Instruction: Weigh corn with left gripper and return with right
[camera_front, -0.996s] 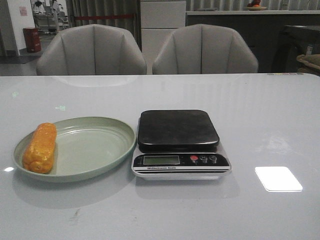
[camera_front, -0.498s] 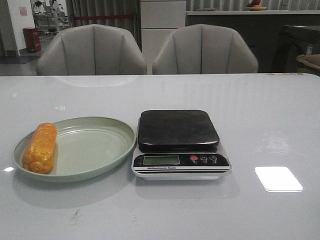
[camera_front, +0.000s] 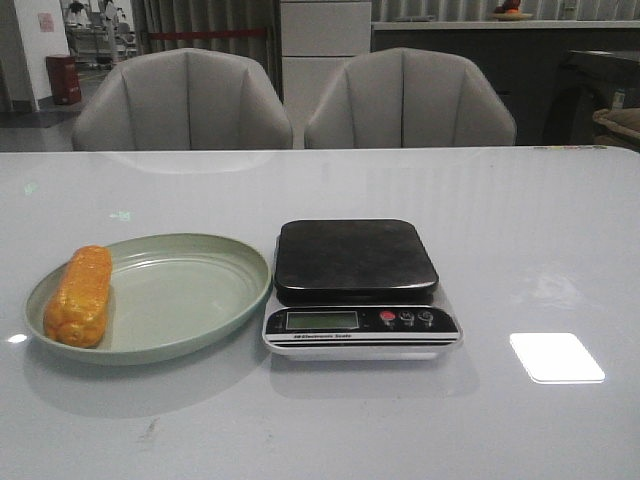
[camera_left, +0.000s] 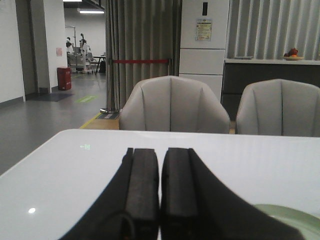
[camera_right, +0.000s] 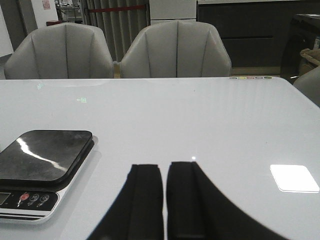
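Tabletop (camera_front: 560, 230): wide bare stretches right of the scale (camera_front: 360, 290) and along the near edge; two chairs (camera_front: 185, 100) stand behind the far edge. Plate (camera_front: 190, 290) sits left of the scale, rims nearly touching. Corn (camera_front: 79, 296) lies in the plate against its left rim, lengthwise front to back. Scale platform bare.

Left claw (camera_left: 160, 175): clenched, a narrow slit between fingers, nothing between them; plate rim just visible beside it, corn not in its view.

Right claw (camera_right: 164, 192): clenched, a narrow slit between fingers, nothing held, over bare tabletop right of the scale.

Orange-yellow corn (camera_front: 79, 297) lying on plate (camera_front: 190, 300)
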